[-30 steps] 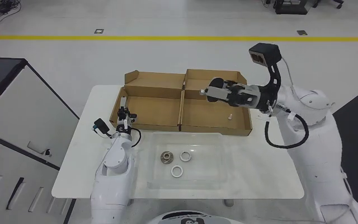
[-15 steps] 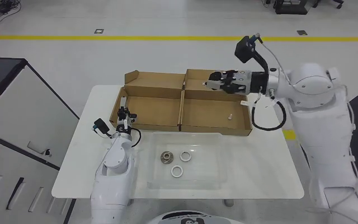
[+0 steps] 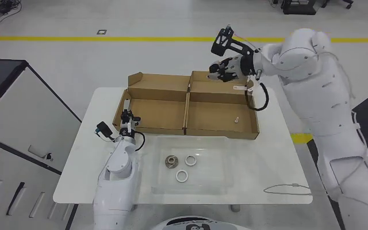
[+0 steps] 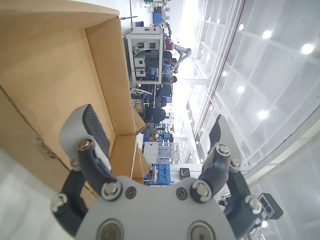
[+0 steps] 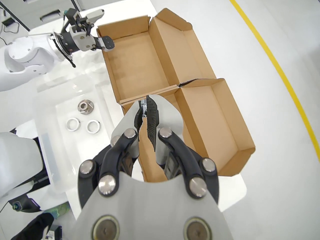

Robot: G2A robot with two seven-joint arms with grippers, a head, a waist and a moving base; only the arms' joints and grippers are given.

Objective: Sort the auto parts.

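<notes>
Your right wrist view shows the right hand [image 5: 145,102] pinched on a small bolt [image 5: 143,108], indistinct from above, over the right box [image 3: 218,118]'s far edge. The left hand [image 4: 153,123] gapes empty.

The top camera is looking steeply down on the table [image 3: 86,155] and cardboard box [image 3: 158,112]. The left wrist camera is sitting close beside that box; the right is overlooking both from high up.

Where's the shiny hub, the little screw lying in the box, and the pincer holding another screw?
shiny hub [image 3: 170,161]: top view, its flat flange.
little screw [image 3: 236,120]: top view, its shaft.
right pincer [image 5: 144,102]: right wrist view, between fingertips gripping the held screw [image 5: 143,108].
</notes>
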